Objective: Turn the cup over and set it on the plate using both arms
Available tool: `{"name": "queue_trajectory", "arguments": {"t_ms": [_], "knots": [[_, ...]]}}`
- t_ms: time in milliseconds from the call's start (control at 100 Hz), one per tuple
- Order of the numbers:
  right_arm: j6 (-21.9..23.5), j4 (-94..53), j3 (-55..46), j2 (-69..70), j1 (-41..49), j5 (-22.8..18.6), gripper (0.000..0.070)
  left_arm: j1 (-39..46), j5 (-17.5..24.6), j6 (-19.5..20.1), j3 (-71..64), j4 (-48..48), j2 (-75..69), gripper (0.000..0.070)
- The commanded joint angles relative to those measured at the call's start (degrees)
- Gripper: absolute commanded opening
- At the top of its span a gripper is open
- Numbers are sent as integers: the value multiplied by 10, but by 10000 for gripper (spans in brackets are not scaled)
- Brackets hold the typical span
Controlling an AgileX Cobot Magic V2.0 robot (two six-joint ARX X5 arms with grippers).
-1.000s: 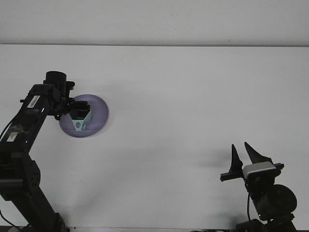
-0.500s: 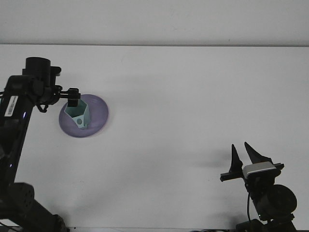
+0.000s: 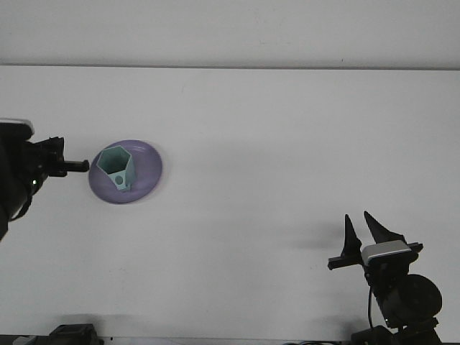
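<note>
**A:** Ok so starting closest to you: your right gripper [image 3: 363, 228] is sitting low at the near right corner of the white surface [image 3: 287, 144], pointing up and away from you. Its jaws are spread apart in a V and there's nothing between them. It's well apart from anything task related, just parked over bare surface.

**B:** And the left one?

**A:** Your left gripper [image 3: 80, 166] is at the far left edge of the view, further back than the right. Most of the arm is cut off by the frame, you only get the dark wrist and a black tip poking rightward toward the plate. Honestly I can't tell if those jaws are open or closed, they read as one dark stub from this angle. What you can see is that the tip ends just beside the left rim of the plate, and it isn't touching the cup.

**B:** So where's the cup then?

**A:** The cup [image 3: 117, 167] is on the purple plate [image 3: 147, 172], in the left half of the surface. It's pale teal with a faceted, hexagon-looking rim, and you're looking down into the open mouth, so it's mouth-up, leaning a bit toward the left gripper. It sits left of the plate's centre, near that black tip, with a small gap between them.
</note>
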Motion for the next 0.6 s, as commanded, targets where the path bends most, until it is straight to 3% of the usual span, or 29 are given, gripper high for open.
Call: {"name": "queue_trajectory", "arguments": {"t_ms": [0, 100, 270, 330, 410, 480, 590], "knots": [[2, 5, 0, 2, 1, 1, 268, -1, 2, -5, -80, 60, -57, 12], [2, 5, 0, 2, 1, 10, 268, -2, 4, -2, -242, 181, -174, 12], [2, 5, 0, 2, 1, 17, 264, -2, 17, -30, -506, 337, -376, 12], [1, 6, 0, 2, 1, 17, 200, -2, 17, -46, -572, 359, -435, 12], [-1, 7, 0, 2, 1, 17, 0, -2, 17, -74, -636, 360, -495, 12], [-5, 8, 0, 2, 1, 20, 1, -2, 17, -102, -668, 365, -532, 12], [-9, 12, 0, 2, 1, 43, 1, -2, 16, -102, -672, 373, -552, 12]]}}
